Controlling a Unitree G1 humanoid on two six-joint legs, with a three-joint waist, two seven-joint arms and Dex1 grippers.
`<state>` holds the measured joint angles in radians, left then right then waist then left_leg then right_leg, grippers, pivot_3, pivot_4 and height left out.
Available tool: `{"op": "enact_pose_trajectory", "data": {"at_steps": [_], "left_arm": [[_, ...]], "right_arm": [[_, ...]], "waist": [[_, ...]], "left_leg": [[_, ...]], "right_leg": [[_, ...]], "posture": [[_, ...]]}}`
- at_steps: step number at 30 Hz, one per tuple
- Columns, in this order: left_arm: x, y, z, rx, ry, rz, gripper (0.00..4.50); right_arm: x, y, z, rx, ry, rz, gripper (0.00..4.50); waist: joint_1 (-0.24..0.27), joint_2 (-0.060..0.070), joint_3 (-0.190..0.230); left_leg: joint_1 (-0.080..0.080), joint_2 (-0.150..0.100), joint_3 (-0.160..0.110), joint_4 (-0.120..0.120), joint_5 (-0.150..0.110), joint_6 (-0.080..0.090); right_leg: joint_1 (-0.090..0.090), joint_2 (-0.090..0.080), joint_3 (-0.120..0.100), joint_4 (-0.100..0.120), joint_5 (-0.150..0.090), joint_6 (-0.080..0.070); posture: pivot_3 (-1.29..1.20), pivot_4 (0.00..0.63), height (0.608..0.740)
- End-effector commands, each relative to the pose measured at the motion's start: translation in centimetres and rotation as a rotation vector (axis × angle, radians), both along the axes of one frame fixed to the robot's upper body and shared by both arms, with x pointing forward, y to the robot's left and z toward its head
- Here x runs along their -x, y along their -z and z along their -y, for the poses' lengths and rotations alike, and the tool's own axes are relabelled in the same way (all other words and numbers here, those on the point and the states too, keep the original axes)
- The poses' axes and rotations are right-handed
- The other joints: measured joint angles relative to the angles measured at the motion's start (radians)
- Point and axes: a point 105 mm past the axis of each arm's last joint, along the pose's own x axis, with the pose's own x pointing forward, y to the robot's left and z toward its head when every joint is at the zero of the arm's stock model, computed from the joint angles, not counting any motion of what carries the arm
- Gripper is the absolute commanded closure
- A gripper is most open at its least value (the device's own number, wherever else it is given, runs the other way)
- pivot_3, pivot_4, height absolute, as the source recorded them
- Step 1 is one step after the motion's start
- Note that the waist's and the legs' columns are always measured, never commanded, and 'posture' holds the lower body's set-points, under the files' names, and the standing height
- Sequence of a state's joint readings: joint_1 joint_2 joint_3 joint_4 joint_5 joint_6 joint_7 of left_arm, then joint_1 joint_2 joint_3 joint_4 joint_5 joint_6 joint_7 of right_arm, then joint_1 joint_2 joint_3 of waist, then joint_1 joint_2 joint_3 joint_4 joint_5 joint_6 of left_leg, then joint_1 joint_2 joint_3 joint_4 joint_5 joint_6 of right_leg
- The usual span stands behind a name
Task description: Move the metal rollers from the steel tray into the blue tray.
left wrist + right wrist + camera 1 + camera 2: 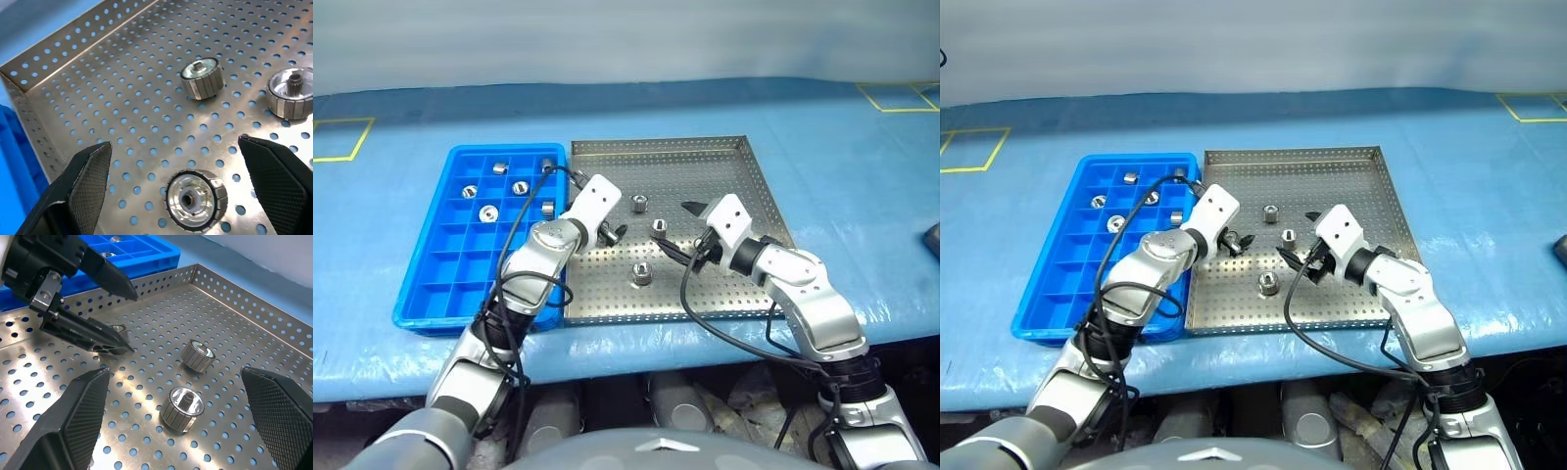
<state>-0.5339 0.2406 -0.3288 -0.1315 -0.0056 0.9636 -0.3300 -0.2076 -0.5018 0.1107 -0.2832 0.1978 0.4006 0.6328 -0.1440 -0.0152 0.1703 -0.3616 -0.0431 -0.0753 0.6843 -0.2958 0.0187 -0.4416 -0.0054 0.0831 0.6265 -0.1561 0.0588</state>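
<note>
Nearest the camera are the robot's two arms, reaching out over the blue-covered tabletop (pixel 862 196).

Left side: the bright blue plastic tray with its grid of small square compartments (pixel 431 294) lies against the left rim of the large grey perforated steel tray (pixel 744 147). Several small shiny metal rollers (pixel 489 212) already sit in separate compartments at its far end; the near compartments look unfilled.

Left hand (pixel 611 235): its two black fingers are spread wide and hold nothing. It hangs low over the left part of the steel tray, pointing down and toward the middle. In its wrist view one roller (pixel 196 199) lies on its side, hole facing sideways, between the spread fingertips and close under them. As it lies on its side, the closing direction matters, in my judgement.

Centre: in the head views I count three more rollers on the perforated floor, one far (pixel 639 204), one middle (pixel 660 226) and one near (pixel 642 273), each apart from the others.

Right hand (pixel 683 229): fingers likewise spread and empty, poised just right of the middle roller, pointing leftward toward the left hand.

Assessment: the left hand is both nearer the blue tray and already astride a roller, so the next pick appears to fall to it; a short descent and a squeeze should suffice.
</note>
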Motion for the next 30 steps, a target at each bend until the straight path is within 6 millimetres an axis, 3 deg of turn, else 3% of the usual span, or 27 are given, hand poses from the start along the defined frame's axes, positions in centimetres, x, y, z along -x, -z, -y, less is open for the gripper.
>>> {"op": "enact_pose_trajectory", "data": {"at_steps": [1, 16, 27, 30], "left_arm": [[0.0, 0.0, 0.2, -0.007, 0.006, -0.013, 0.01], [0.4, 3.0, 0.9, 0.052, -0.018, -0.163, 0.01], [0.2, 3.5, 1.6, 0.072, -0.025, -0.194, 0.01], [0.2, 3.7, 1.9, 0.080, -0.017, -0.207, 0.61]], "right_arm": [[0.1, -1.2, -0.1, -0.011, -0.005, 0.058, 0.00], [0.1, -1.3, -0.1, -0.005, -0.011, 0.054, 0.00], [0.1, -1.4, -0.1, 0.004, -0.015, 0.054, 0.00], [0.2, -1.4, -0.1, 0.003, -0.011, 0.054, 0.00]], "waist": [[-0.001, 0.000, 0.000], [0.000, 0.000, 0.000], [0.006, 0.001, 0.000], [0.005, 0.001, 0.000]], "left_leg": [[0.000, 0.000, 0.000, 0.000, 0.000, 0.000], [0.000, 0.000, 0.000, 0.000, 0.000, 0.000], [0.003, 0.000, 0.000, 0.001, 0.000, 0.000], [0.004, 0.000, 0.000, 0.001, 0.000, 0.000]], "right_leg": [[0.000, 0.000, 0.000, 0.000, 0.000, 0.000], [0.000, 0.000, 0.000, 0.000, 0.000, 0.000], [0.004, 0.000, 0.000, 0.000, 0.000, 0.001], [0.005, 0.000, 0.000, 0.000, 0.000, 0.001]], "posture": [[-0.19, 0.150, 0.740], [-0.19, 0.150, 0.740], [-0.19, 0.150, 0.740], [-0.19, 0.150, 0.740]]}}
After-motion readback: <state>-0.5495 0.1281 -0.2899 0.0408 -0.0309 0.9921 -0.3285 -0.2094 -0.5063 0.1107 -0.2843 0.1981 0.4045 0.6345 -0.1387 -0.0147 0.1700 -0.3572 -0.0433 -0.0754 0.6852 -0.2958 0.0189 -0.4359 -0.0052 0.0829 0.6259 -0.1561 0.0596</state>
